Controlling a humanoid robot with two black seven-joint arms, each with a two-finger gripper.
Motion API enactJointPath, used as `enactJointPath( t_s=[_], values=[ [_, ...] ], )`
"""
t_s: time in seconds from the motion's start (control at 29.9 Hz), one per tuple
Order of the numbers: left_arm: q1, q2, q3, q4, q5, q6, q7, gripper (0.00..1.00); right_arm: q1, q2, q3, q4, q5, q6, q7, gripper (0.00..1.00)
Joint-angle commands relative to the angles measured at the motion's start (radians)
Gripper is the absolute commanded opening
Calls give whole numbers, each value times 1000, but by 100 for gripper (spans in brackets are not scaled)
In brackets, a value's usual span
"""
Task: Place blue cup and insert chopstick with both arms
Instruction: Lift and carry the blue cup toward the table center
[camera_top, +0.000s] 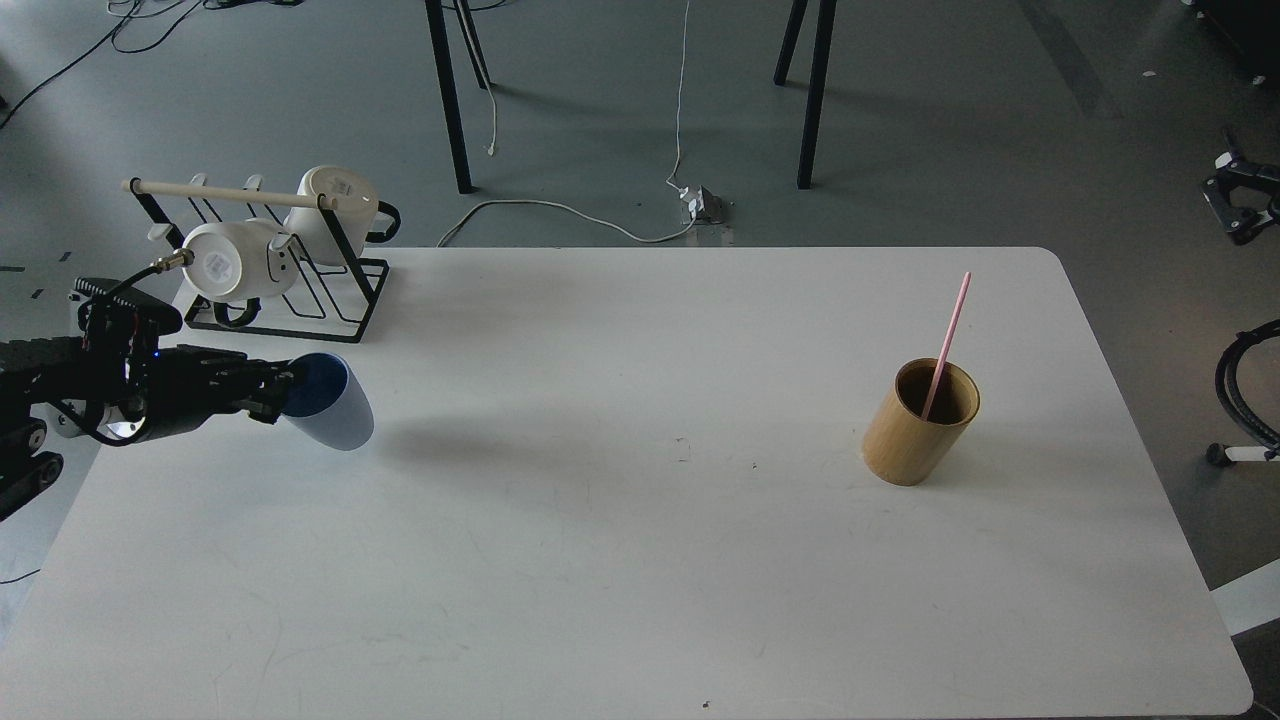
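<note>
Left claw (283, 392) gripping blue cup (335, 408) above white table (620, 560)

The mug rack (262, 262) sits at the table's (640, 560) far-left corner; the bamboo cylinder (919, 422), holding the chopstick (948, 335), stands near the right edge.

left gripper (281, 394) jaws clamp blue cup (335, 408) (roughly upright) | chopstick (946, 345) in bamboo cylinder (915, 435)

You have the light-blue cup (335, 412) held roughly upright at the table's left, the left gripper (272, 397) at its rim, while the pink chopstick (946, 345) leans in the bamboo cylinder (915, 432) far right.
</note>
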Motion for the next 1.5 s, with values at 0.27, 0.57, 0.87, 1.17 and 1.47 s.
enactJointPath(
  t_s=[0.27, 0.57, 0.87, 1.17, 1.47],
  values=[
    [-275, 34, -2, -410, 95, -313, 0, 0, 2, -19, 6, 1, -1, 0, 0, 99],
    [-332, -245, 1, -451, 251, -377, 44, 0, 2, -49, 9, 8, 1, 0, 1, 99],
    [-324, -467, 77, -303, 309, -377, 49, 1, -2, -56, 9, 8, 1, 0, 1, 99],
    [-297, -610, 80, -112, 309, -377, 73, 2, 0, -49, 8, 9, -1, 0, 0, 99],
    [-270, -675, 97, -74, 309, -377, 133, 5, 0, -54, 8, 11, -1, 0, 0, 99]
  ],
)
